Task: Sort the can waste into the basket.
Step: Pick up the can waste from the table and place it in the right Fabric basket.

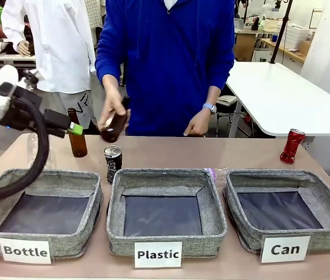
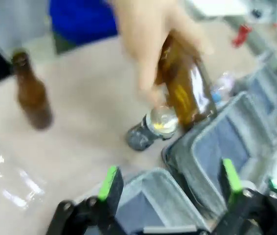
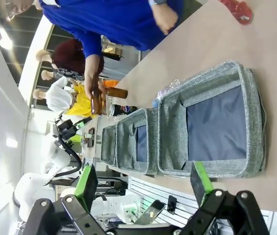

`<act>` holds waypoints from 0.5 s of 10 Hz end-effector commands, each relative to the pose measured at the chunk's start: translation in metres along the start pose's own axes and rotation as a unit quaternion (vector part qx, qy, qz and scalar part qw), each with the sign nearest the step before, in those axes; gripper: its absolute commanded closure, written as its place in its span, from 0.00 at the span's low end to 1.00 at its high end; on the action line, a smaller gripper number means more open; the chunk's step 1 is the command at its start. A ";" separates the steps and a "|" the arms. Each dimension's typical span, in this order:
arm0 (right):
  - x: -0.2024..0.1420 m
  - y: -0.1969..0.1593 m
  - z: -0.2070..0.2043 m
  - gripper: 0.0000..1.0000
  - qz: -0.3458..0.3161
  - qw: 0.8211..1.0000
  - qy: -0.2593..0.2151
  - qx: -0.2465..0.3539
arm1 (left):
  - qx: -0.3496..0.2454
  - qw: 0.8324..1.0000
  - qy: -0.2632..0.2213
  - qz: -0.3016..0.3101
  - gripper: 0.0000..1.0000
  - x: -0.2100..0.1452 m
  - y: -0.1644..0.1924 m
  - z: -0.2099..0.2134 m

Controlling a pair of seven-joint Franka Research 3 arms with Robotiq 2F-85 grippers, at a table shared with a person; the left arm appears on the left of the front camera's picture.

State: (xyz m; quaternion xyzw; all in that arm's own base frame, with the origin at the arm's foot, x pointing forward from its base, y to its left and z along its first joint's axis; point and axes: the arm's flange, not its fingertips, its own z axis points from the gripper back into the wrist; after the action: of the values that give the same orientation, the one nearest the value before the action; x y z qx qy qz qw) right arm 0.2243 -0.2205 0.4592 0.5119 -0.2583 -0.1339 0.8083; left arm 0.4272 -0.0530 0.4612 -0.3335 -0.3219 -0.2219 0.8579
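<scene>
The black and silver can (image 1: 112,161) stands on the table just behind the gap between the "Bottle" and "Plastic" baskets, and lies blurred ahead of my fingers in the left wrist view (image 2: 150,129). The red can (image 1: 292,146) stands at the far right, behind the grey "Can" basket (image 1: 328,235), whose dark base holds nothing. My left gripper (image 1: 76,129) hovers open beside a standing brown bottle, above the "Bottle" basket's far edge (image 2: 170,182). My right gripper (image 3: 143,181) is open, well back from the "Can" basket (image 3: 261,122) and the red can (image 3: 236,10).
A person's hand holds a brown bottle (image 1: 113,125) tilted above the black can. Another brown bottle (image 1: 76,139) stands at the left. The "Bottle" basket (image 1: 42,176) and "Plastic" basket (image 1: 165,174) hold nothing. Clear plastic bottles lie at the far left (image 1: 32,149) and behind the "Plastic" basket (image 1: 217,174).
</scene>
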 end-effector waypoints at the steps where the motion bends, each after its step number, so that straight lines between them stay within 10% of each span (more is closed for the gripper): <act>1: 0.002 0.000 0.000 0.00 0.013 1.000 -0.006 0.010 | -0.025 0.995 -0.092 0.036 0.00 -0.046 0.047 0.147; 3: 0.002 0.000 0.000 0.00 0.013 1.000 -0.006 0.010 | -0.036 0.987 -0.134 0.080 0.00 -0.121 0.053 0.298; 5: 0.002 0.000 0.000 0.00 0.013 1.000 -0.006 0.010 | -0.032 0.971 -0.192 0.136 0.00 -0.163 0.057 0.357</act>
State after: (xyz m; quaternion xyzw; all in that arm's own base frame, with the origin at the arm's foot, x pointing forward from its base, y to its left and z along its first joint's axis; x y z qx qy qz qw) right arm 0.2245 -0.2209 0.4589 0.5111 -0.2576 -0.1344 0.8090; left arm 0.2150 0.2247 0.5146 -0.4203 -0.4251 -0.0753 0.7981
